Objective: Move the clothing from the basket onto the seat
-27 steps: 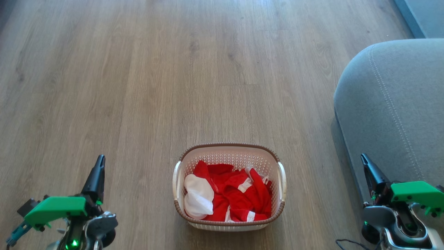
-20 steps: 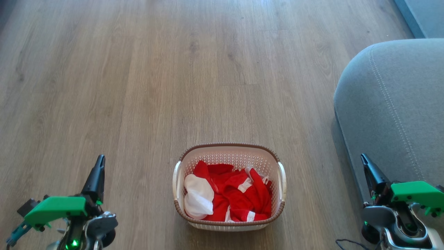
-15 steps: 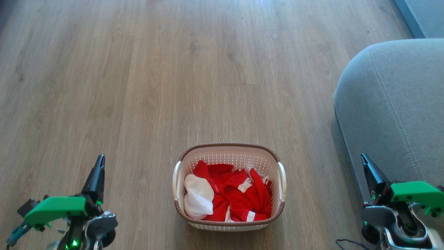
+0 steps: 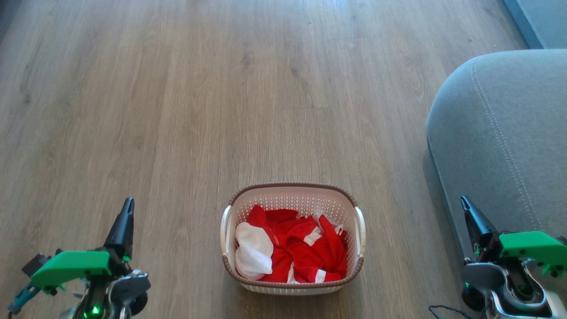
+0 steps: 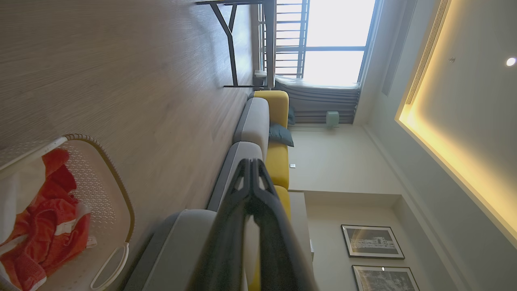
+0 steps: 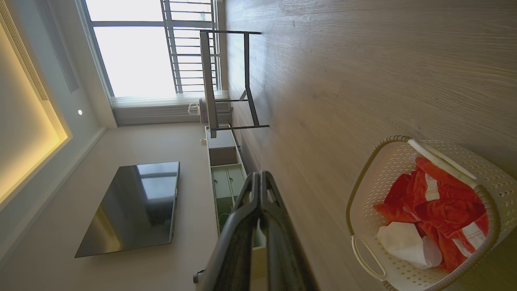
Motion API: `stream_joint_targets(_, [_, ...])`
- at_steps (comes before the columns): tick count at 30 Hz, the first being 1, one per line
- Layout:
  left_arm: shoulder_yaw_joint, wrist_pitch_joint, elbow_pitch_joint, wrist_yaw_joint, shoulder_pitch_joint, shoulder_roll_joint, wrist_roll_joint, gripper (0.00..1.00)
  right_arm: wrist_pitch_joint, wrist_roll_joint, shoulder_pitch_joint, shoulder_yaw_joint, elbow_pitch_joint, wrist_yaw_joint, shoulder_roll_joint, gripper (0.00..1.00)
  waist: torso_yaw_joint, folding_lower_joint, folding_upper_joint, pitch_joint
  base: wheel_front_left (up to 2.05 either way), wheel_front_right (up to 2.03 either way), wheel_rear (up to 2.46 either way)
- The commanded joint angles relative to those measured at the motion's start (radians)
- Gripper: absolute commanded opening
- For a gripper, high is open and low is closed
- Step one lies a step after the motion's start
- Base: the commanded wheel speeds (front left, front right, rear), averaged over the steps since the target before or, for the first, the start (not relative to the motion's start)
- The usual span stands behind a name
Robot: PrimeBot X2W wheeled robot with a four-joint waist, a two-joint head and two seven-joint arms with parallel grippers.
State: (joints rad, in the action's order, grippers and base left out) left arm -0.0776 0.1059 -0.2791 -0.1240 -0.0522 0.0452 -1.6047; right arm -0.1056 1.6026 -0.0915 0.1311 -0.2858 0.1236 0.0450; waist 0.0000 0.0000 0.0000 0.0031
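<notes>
— red clothing (image 4: 305, 253), where is it?
— in the basket (image 4: 292, 185) on the floor (image 4: 221, 110), between the tools, apart from both.
— and the tools?
— left tool (image 4: 128, 203) and right tool (image 4: 464, 201) closed tight, holding nothing. seat (image 4: 509, 133) beside the right.

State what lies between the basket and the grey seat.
Bare wooden floor separates the basket from the seat; the head view shows that stretch.

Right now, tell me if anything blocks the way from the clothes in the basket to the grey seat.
Nothing visible does. Only bare floor lies between the basket and the seat to its right. The clothes sit below the basket's rim, so they must clear its wall first.
</notes>
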Motion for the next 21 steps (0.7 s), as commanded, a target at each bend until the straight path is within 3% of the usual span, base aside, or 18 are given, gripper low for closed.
stream_joint_targets(1, [-0.036, 0.007, 0.034, -0.007, -0.056, 0.005, -0.004, 0.00, -0.007, 0.006, -0.016, -0.018, 0.041, 0.007, 0.005, 0.00, 0.000, 0.0000, 0.0000, 0.000, 0.00, 0.00, 0.00])
stream_joint_targets(21, [-0.036, 0.007, 0.034, -0.007, -0.056, 0.005, -0.004, 0.00, -0.007, 0.006, -0.016, -0.018, 0.041, 0.007, 0.005, 0.00, 0.000, 0.0000, 0.0000, 0.000, 0.00, 0.00, 0.00])
